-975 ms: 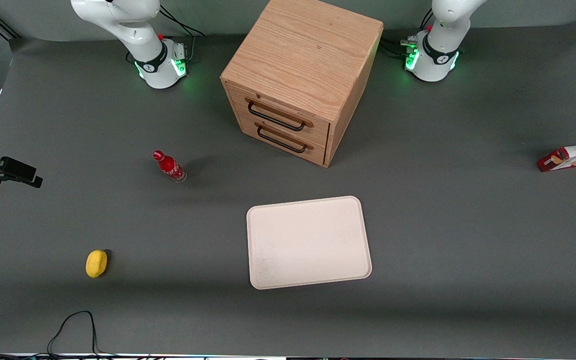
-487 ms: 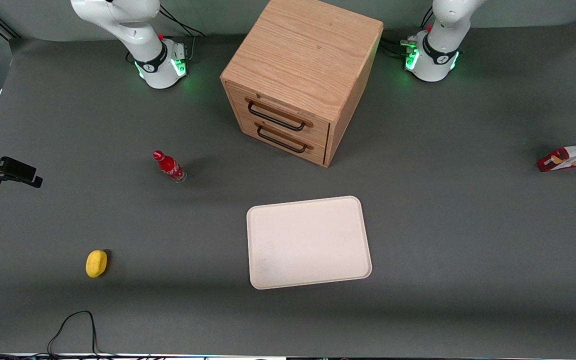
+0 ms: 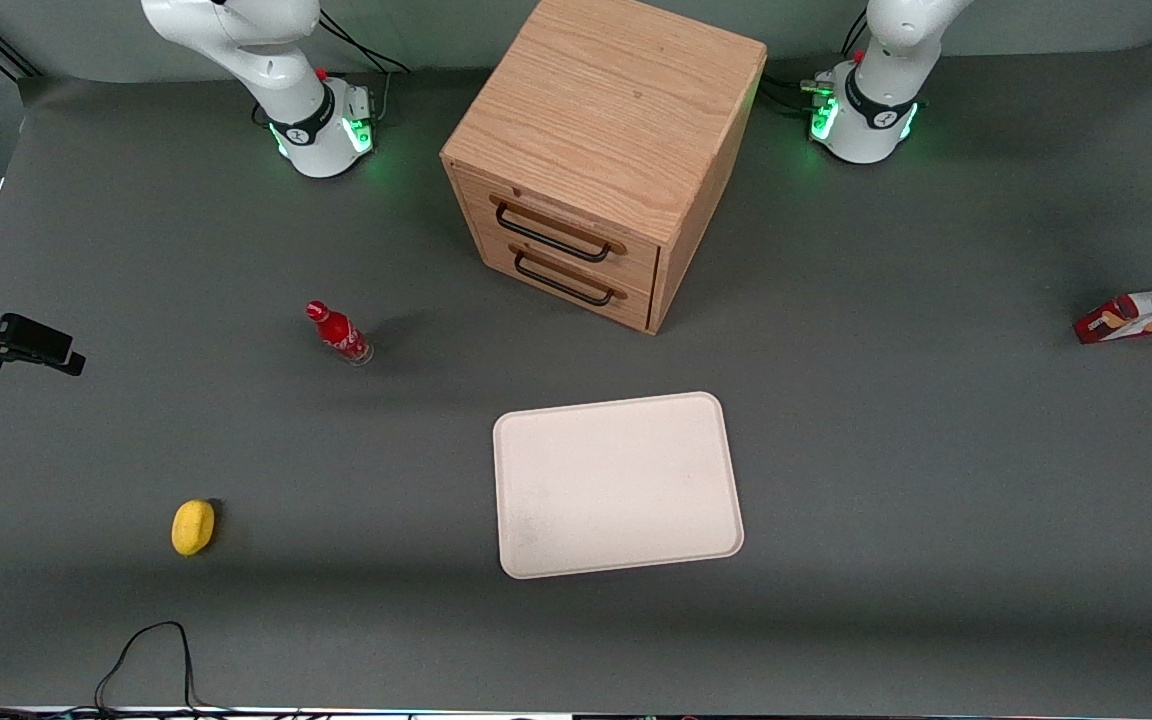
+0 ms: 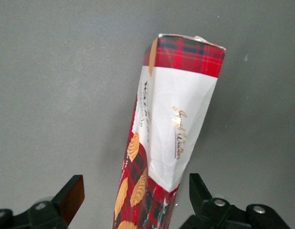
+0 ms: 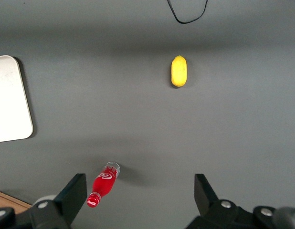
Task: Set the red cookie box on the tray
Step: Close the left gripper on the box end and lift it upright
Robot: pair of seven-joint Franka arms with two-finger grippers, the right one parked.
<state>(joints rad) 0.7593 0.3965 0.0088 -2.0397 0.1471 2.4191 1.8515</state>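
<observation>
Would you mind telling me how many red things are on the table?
2. The soda bottle stands toward the parked arm's end. The cookie box lies at the working arm's end, between the open tool's fingers. The cabinet may hide others.

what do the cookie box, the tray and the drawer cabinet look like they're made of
Cookie box: looks like printed cardboard, with folded edges, a creased end flap and a slight sheen. The open tool straddles it without touching it.
Tray: probably matte plastic, possibly melamine; smooth cream surface, moulded rounded rim.
Cabinet: wood or wood veneer with visible oak-like grain; its dark handles look like metal.
</observation>
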